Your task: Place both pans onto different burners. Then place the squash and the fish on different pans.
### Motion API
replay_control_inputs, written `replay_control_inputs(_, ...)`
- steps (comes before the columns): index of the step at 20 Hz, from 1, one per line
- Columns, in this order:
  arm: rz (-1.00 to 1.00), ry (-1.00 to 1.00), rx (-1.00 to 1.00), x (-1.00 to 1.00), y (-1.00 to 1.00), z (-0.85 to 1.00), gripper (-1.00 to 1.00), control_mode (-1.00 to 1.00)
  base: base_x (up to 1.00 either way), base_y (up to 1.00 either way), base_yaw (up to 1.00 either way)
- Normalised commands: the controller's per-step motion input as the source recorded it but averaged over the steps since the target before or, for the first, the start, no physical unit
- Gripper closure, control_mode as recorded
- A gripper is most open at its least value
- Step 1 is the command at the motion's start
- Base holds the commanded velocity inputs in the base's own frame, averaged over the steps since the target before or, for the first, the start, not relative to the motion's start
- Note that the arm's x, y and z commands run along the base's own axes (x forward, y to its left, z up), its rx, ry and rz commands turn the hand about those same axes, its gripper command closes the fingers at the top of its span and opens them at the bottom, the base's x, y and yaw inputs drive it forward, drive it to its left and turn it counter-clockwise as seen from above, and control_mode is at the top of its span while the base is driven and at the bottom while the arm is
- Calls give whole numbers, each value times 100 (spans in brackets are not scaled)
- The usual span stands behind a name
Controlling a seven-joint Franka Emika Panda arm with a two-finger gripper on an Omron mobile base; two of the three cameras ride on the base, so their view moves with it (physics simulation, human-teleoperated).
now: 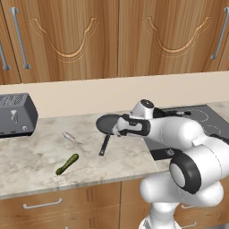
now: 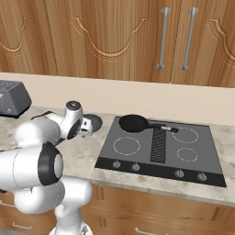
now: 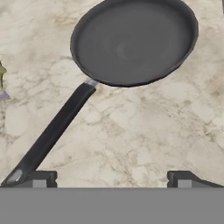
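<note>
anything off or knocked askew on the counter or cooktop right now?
Nothing stands out. One pan sits upright on the cooktop, the other pan flat on the counter, with the squash and fish lying beside it.

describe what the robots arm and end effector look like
The arm is glossy white with rounded, bulbous links and dark grey to black bands at the joints. The end effector has two small dark square fingertips. No cables or markings show.

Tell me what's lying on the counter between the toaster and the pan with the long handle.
In the left base view, the fish lies on the marble between the toaster and the pan; the squash sits nearer the counter's front edge.
</note>
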Motion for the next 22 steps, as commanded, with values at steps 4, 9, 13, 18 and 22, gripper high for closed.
replay_control_inputs(4,0,0,2,1,31,0,-100,-100,0,0,0)
replay_control_inputs(9,-9,1,0,0,25,0,-100,-100,0,0,0)
replay_control_inputs(13,-17,1,0,0,32,-7,-100,-100,0,0,0)
replay_control_inputs(18,-13,6,0,8,17,-19,-100,-100,0,0,0)
replay_control_inputs(22,0,6,0,38,0,-12,-100,-100,0,0,0)
